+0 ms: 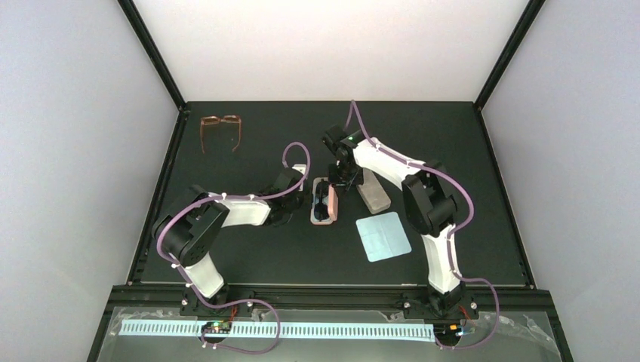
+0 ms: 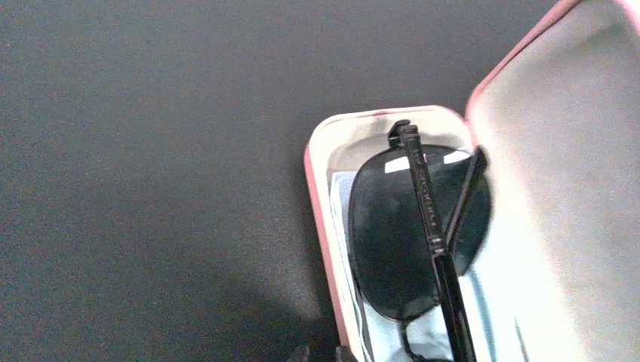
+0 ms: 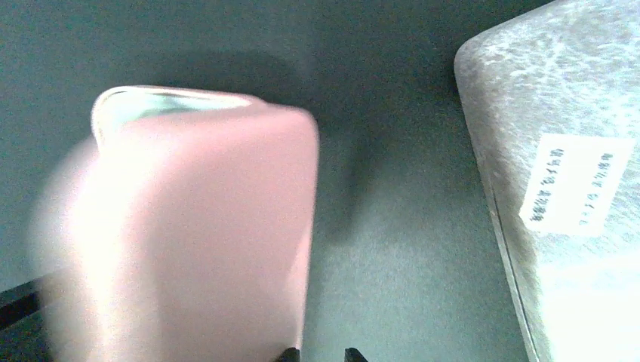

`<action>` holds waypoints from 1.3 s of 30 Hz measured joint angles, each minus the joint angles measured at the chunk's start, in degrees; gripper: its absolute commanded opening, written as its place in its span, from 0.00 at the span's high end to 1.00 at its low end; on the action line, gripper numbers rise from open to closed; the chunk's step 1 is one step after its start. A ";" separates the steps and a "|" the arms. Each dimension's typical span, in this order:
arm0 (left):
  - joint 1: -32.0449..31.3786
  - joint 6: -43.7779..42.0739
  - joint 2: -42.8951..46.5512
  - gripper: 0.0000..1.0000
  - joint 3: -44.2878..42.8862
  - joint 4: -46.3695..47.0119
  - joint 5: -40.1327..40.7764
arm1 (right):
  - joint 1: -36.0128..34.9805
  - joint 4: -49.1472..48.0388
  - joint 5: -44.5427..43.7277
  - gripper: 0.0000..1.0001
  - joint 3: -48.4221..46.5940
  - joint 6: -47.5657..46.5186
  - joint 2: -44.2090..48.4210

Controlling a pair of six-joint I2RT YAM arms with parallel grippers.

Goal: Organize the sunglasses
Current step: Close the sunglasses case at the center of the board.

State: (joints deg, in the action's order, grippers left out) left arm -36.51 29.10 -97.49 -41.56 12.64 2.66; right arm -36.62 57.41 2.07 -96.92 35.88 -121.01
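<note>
Sunglasses (image 2: 400, 241): folded inside the open pink case (image 2: 321, 219); left gripper (image 2: 324, 353) all but closed at the case's near rim, hold uncertain; right gripper (image 3: 321, 353) beside the case's raised lid (image 3: 196, 226), slightly open; step judged lid-closing, which calls for a square downward press.

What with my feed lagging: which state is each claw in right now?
Left claw: closed, at the open pink oblong case's rim; grip on it cannot be told.
Right claw: slightly open, nothing between its tips.

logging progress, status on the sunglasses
Left end effector shut at pink case; right end effector at lid, slightly open. Sunglasses inside open case. Grey case apart, nothing blocking.
</note>
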 measured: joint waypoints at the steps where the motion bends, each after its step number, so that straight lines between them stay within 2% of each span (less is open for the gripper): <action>1: 0.00 -0.07 0.07 0.91 0.13 0.09 -0.04 | 0.00 0.00 0.24 0.82 0.17 -0.09 0.79; 8: -0.39 -0.46 0.66 0.91 0.63 -0.15 -0.31 | -0.07 -0.66 1.84 0.81 3.82 -0.66 7.37; 16: -0.48 -0.70 0.66 0.91 0.66 -0.20 -0.46 | -0.04 -3.82 7.17 0.81 8.50 -0.61 9.64; 29: -0.59 -1.05 0.66 0.91 0.46 -0.59 -0.33 | -0.04 -7.50 13.79 0.81 10.21 0.66 9.25; 39: -1.38 -1.07 0.61 0.89 -0.50 -2.54 -1.09 | -0.15 -11.52 16.57 0.81 10.25 0.68 4.26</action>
State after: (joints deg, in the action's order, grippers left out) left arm -37.89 28.03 -96.88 -42.06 10.11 1.56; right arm -36.77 45.89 18.63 -86.67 36.56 -116.75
